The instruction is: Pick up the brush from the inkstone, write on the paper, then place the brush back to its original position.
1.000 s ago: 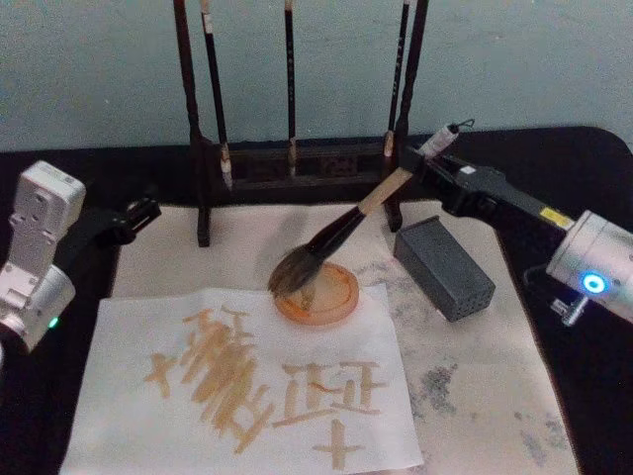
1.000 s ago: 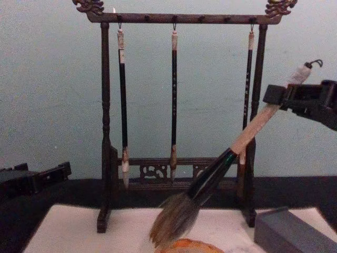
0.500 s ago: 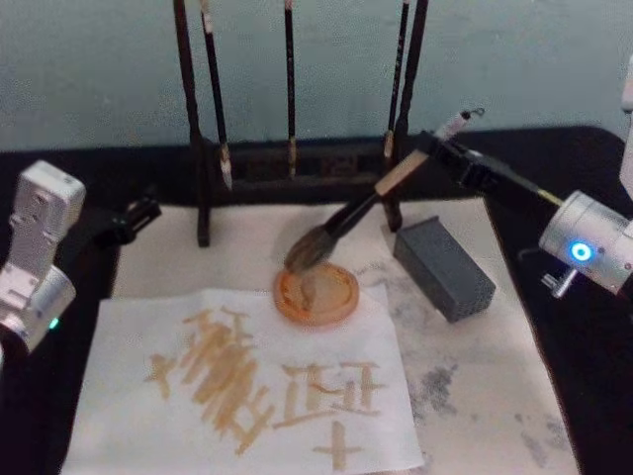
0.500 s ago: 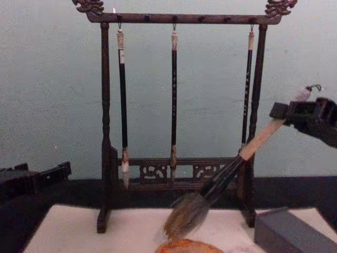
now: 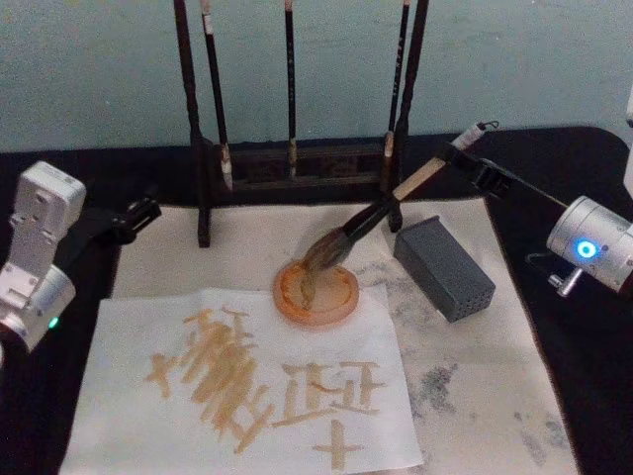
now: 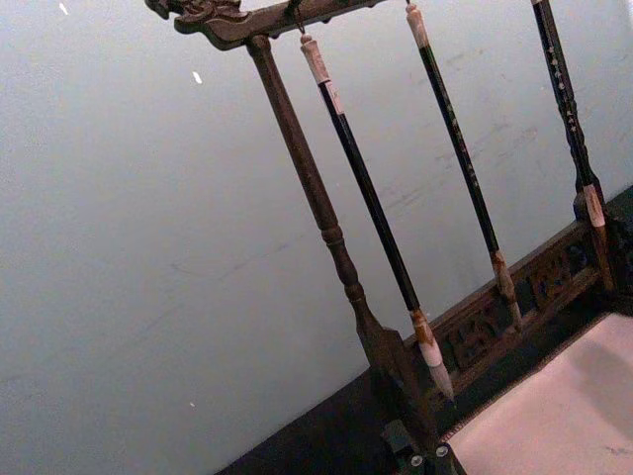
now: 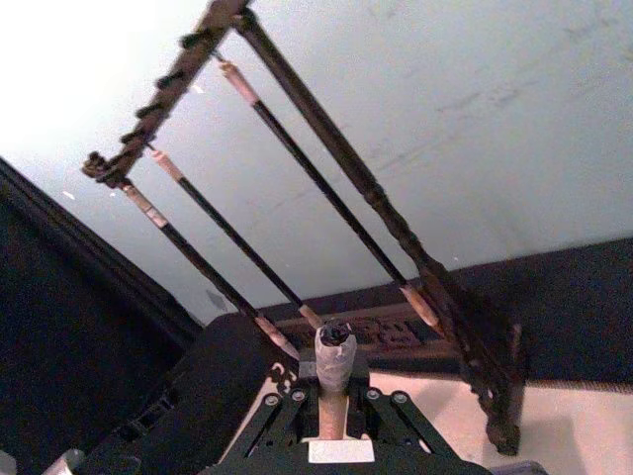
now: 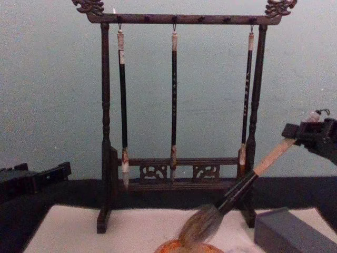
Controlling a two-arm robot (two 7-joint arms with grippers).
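The paper lies flat at the front and bears orange strokes. The brush slants with its bristles resting in the orange inkstone dish, just behind the paper. The right gripper clamps the handle's upper end. The left gripper is parked at the left; it is open and empty.

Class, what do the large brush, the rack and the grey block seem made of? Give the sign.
The brush: bushy grey-brown hair head, glossy black ferrule, pale matt handle, likely bamboo or wood. The rack: dark, turned and carved posts, probably stained wood. The grey block: matt, dotted end face; stone or foam, unclear.
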